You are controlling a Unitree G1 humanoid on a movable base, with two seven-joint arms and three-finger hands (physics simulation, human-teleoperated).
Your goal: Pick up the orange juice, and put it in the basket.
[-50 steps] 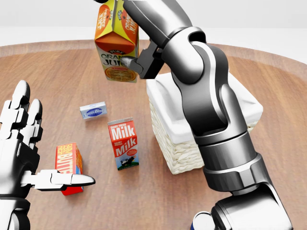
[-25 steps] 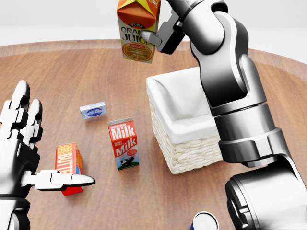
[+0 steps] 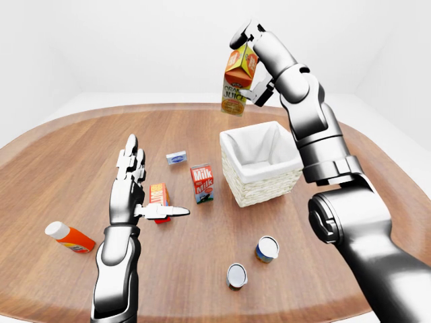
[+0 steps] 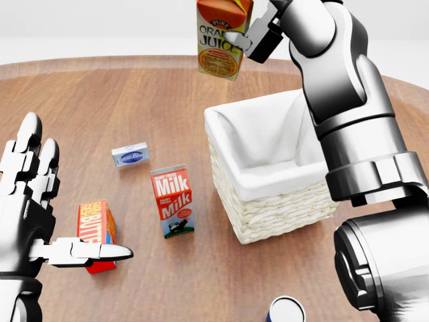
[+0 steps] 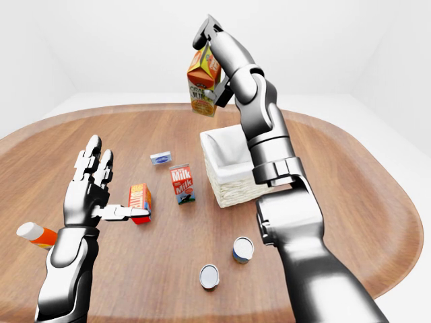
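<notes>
Right hand [image 3: 250, 64] gripping the juice [image 4: 222, 35] in the air, up and left of the basket [image 4: 268, 201] in the head view.

The carton's long axis is running near vertical, gable top up, tilting slightly, its bottom clear of the basket rim. The left hand [image 4: 30, 208] is hovering over the surface [image 4: 134, 100], fingers spread wide and holding nothing, far left of the basket. The milk [image 4: 173, 200] is standing upright just left of the basket.
</notes>
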